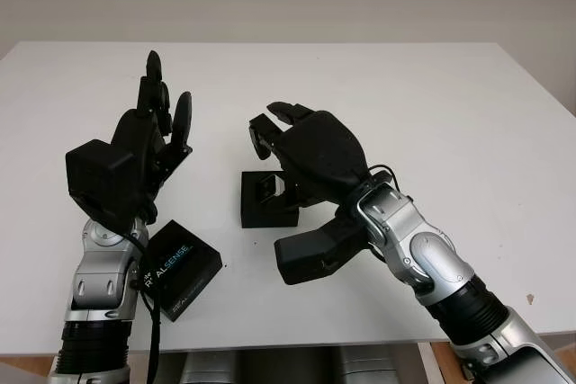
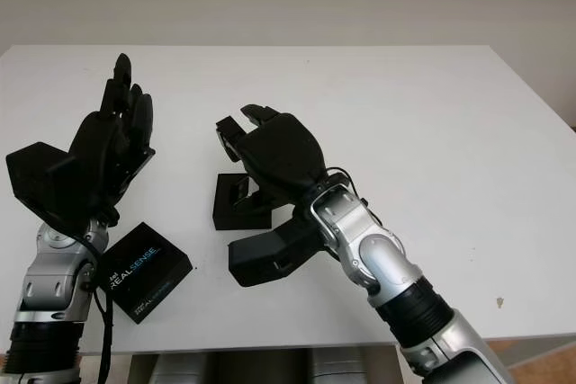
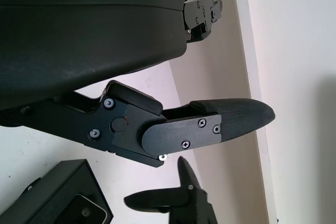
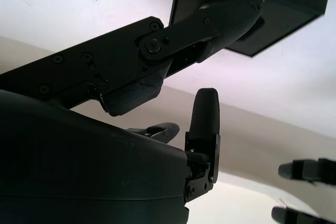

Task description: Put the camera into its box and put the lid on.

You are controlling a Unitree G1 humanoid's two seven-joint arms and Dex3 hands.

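Note:
A small black box (image 1: 268, 200) stands open on the white table (image 1: 432, 114) at the centre, with a grey camera (image 1: 269, 188) lying inside it. My right hand (image 1: 301, 146) hovers open just over the box, its thumb (image 4: 231, 17) reaching across the box's edge (image 4: 273, 24). The black lid (image 1: 180, 269), printed REALSENSE, lies flat near the front edge to the left of the box. My left hand (image 1: 148, 137) is raised open at the left, above and behind the lid, holding nothing. The box corner (image 3: 58, 195) is in the left wrist view.
The table's front edge runs close below the lid and both forearms. Bare white tabletop stretches behind and to the right of the box.

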